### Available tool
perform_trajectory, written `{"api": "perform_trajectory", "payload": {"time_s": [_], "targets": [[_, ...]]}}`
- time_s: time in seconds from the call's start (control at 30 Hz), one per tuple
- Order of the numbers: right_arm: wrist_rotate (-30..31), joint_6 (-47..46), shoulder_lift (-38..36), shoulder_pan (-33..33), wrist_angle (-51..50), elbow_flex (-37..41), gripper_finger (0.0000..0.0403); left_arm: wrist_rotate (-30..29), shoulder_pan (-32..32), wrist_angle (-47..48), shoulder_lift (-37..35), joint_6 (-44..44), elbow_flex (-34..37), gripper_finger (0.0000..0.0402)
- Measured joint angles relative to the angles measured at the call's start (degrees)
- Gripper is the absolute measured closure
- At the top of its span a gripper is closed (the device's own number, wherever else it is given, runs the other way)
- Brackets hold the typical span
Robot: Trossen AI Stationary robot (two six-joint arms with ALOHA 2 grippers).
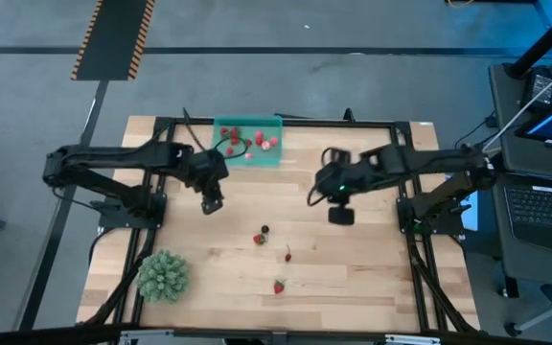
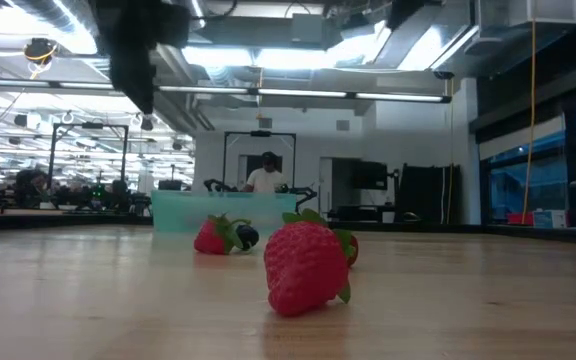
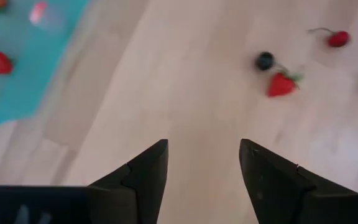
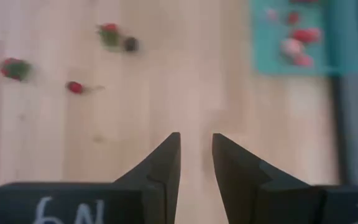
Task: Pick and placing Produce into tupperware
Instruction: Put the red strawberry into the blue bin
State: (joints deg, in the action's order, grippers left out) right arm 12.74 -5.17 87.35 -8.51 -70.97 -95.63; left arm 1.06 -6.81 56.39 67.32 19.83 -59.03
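Strawberry [image 2: 306, 266] sits closest to the low camera, lying on its side on the table [image 1: 372, 287], alone and well apart from both arms. Behind it lie a second strawberry [image 1: 259, 239] and a dark berry [image 1: 265, 229], almost touching, plus a small cherry-like fruit [image 1: 287, 255] a little nearer the first. That makes 4 pieces of produce not yet packed.

At the table's far edge, the teal tub [image 1: 228, 153] already holds several red and pink fruits [image 1: 255, 141].

Left gripper [image 3: 204, 165] hovers above bare wood, between the tub and the loose fruit, fingers spread and holding nothing. Right gripper [image 4: 196, 158] hangs over the table's right half, fingers parted by a narrow gap, also empty.

Risks, as I judge them: the strawberry and dark berry lie so close that fingers closing on 1 could nudge or roll the other away. The round pieces may squirt out under a pinch, and the stemmed fruit gives little to grip. Both arms reaching for the middle cluster at once could collide.

Only partial white marks on the right gripper's body can be seen, reading roughly "6N"; nothing else is legible.
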Motion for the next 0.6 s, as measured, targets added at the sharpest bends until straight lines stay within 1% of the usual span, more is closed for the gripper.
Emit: {"api": "perform_trajectory", "payload": {"time_s": [0.07,0.17,0.3,0.33,0.47,0.6], "targets": [[-3.4,1.6,0.0,0.0,6.2,4.9,0.0307,0.0,2.5,0.0,-0.8,1.9,0.1,0.0212],[-7.7,4.2,0.0,-0.4,11.3,11.5,0.0307,-0.3,6.3,0.0,-0.9,2.6,0.1,0.0212],[-8.3,6.5,0.0,-0.4,18.4,19.9,0.0307,-1.6,10.8,-0.3,-1.0,2.6,0.1,0.0212],[-8.4,6.4,0.0,-0.4,21.3,21.9,0.0307,-2.6,11.8,-0.3,-1.0,2.6,0.1,0.0212],[-8.4,1.7,0.0,-0.4,34.4,29.6,0.0307,-6.6,14.8,-0.3,-1.0,2.6,0.1,0.0211],[-8.5,0.9,0.0,-0.5,46.7,35.9,0.0307,-7.6,16.0,-0.6,-1.0,2.7,0.1,0.0211]]}}
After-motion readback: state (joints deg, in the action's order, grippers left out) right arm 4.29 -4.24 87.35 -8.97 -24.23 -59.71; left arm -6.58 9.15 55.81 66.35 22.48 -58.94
